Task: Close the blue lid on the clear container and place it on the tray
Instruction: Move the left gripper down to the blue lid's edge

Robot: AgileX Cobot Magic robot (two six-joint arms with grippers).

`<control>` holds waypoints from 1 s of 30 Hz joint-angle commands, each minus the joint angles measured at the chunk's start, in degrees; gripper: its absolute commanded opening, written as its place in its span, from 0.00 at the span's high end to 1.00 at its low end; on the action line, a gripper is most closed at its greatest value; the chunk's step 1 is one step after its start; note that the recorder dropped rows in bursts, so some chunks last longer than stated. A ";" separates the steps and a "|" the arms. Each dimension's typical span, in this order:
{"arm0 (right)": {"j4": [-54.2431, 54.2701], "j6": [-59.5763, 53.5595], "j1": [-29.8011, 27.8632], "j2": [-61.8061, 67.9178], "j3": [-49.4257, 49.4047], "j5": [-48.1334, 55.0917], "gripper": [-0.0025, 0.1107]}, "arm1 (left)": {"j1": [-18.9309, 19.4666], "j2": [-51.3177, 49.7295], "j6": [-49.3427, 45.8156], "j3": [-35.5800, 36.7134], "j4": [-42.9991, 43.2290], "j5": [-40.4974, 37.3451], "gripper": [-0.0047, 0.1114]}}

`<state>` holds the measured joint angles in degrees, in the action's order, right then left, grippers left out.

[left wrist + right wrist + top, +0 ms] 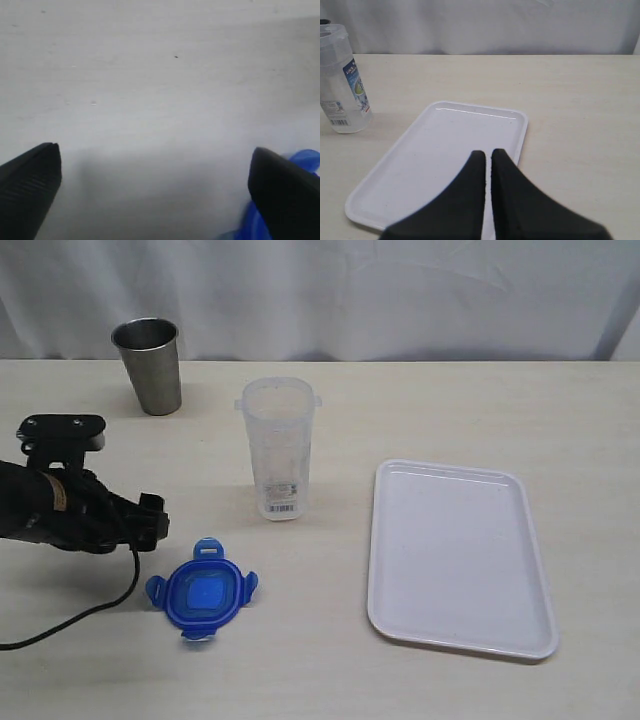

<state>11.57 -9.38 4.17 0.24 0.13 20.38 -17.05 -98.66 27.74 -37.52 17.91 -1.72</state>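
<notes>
Lid (203, 590) is lying flat on the table (450, 410), near the container (279, 448), which is standing uncapped left of the tray (460, 558). Left gripper (155, 152) is gaping wide just beside the lid; right gripper (487, 152) is pinching together, empty, facing the tray.

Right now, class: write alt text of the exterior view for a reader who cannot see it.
An open clear container stands at centre, its blue lid lying flat nearer the camera, a white tray to the right. A steel cup stands back left; the left gripper is close to the lid.
</notes>
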 commanded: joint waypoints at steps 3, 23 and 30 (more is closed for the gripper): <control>-0.48 -0.28 -0.33 -0.24 -0.13 0.12 0.94 | -1.61 0.60 1.13 0.07 -2.12 -2.90 0.06; -0.48 -0.28 -0.33 -0.24 -0.13 0.12 0.94 | -1.61 0.60 -7.17 -6.50 -11.56 -18.88 0.49; -0.48 -0.28 -0.33 -0.24 -0.13 0.12 0.94 | -1.61 0.60 -11.41 -6.60 -18.23 -27.93 0.49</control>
<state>11.57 -9.38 4.17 0.24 0.13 20.38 -18.25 -98.32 19.06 -43.70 2.39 -27.54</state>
